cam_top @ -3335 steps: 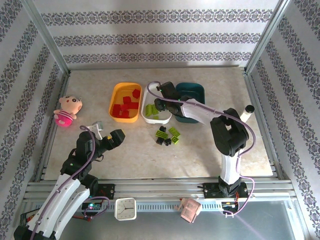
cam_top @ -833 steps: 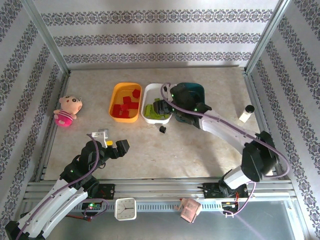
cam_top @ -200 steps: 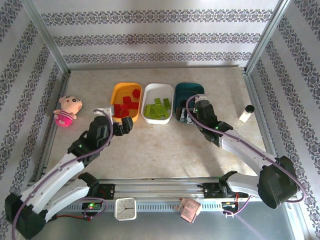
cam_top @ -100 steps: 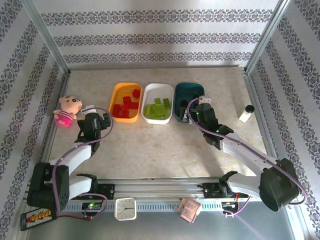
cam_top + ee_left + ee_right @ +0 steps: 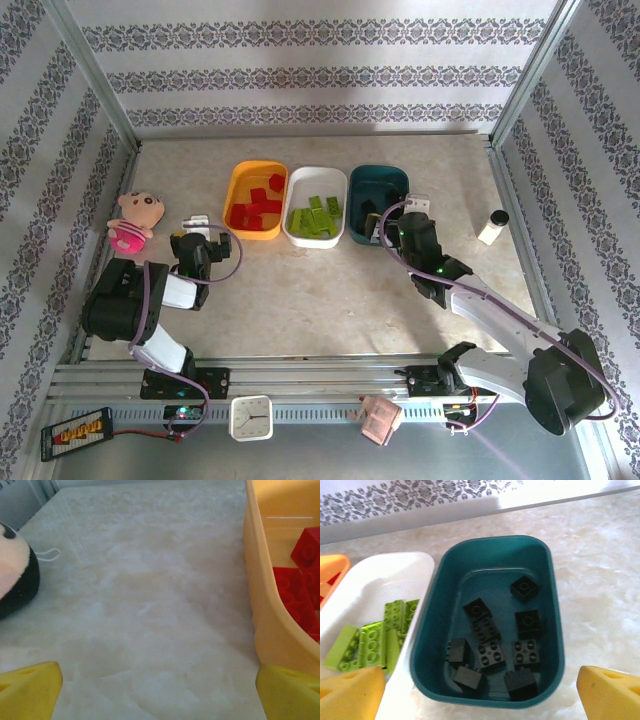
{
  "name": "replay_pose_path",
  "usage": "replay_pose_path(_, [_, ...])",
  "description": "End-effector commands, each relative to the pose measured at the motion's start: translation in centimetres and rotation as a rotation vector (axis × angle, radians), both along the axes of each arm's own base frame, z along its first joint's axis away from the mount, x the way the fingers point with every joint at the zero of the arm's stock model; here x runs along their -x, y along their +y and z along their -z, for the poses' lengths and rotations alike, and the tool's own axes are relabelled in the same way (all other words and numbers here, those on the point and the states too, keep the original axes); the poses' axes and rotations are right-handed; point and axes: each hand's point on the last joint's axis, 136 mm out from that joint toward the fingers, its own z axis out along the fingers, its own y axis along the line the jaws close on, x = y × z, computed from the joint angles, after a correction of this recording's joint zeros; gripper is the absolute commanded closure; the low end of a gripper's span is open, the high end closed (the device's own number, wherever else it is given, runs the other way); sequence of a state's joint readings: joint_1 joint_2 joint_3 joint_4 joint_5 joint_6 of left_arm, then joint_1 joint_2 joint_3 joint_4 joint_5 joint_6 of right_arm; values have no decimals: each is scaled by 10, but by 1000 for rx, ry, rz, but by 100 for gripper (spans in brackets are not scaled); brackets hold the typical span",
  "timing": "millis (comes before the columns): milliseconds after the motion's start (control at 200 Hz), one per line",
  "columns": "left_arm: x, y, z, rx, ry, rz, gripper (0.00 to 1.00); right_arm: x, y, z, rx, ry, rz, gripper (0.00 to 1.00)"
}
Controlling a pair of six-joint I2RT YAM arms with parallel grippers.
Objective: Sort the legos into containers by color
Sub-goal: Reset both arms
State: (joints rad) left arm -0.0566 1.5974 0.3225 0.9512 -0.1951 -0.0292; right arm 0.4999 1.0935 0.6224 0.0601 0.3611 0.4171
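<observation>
legos lie sorted in three trays that stand side by side in the upper middle of the overhead frame. red bricks (image 5: pixel 256 210) fill the orange-yellow tray (image 5: pixel 249 177) on the left. lime green bricks (image 5: pixel 314 218) lie in the white tray (image 5: pixel 316 181) in the middle. black bricks (image 5: pixel 492 640), about nine of them, are scattered over the floor of the dark teal tray (image 5: pixel 427 650) on the right.

the left claw (image 5: pixel 160 692) is spread wide and has hold of nothing. its yellow pads (image 5: pixel 27 690) sit in the two bottom corners of the left wrist frame, with bare table (image 5: pixel 330 290) between them. the orange-yellow tray's wall runs down the right edge of that frame, just beside the right pad. a pink plush doll (image 5: pixel 133 222) pokes in at the left edge. from overhead this claw sits at middle left, between the doll and the tray's lower left corner.

the right claw (image 5: pixel 481 695) is also fully spread and empty, its pads (image 5: pixel 350 692) in the bottom corners of the right wrist frame. the teal tray lies between and above them, with the white tray at the left. overhead, the claw is at the lower edge of the teal tray.

a small white bottle (image 5: pixel 492 226) stands upright at the right, well apart from the trays.
</observation>
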Motion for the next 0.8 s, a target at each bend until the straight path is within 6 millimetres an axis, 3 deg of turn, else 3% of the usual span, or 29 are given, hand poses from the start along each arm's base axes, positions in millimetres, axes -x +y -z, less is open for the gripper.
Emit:
replay_pose_path(0, [-17, 5, -28, 12, -110, 8, 1, 0, -23, -2, 21, -33, 126, 2])
replay_pose_path(245, [-18, 4, -26, 12, -94, 15, 1, -6, -44, 10, 108, -8, 155, 2])
replay_pose_path(375, [-18, 2, -26, 14, -88, 26, 1, -14, -59, 1, 104, -108, 165, 2])
replay_pose_path(495, [-19, 2, -25, 14, -84, 27, 1, -16, -81, -1, 250, -169, 172, 2])
replay_pose_path(650, [-19, 2, -26, 14, -85, 27, 1, -21, -115, 17, 301, -159, 225, 2])
replay_pose_path(795, [-19, 2, -26, 15, -86, 26, 1, -37, -119, 33, 278, -204, 162, 2])
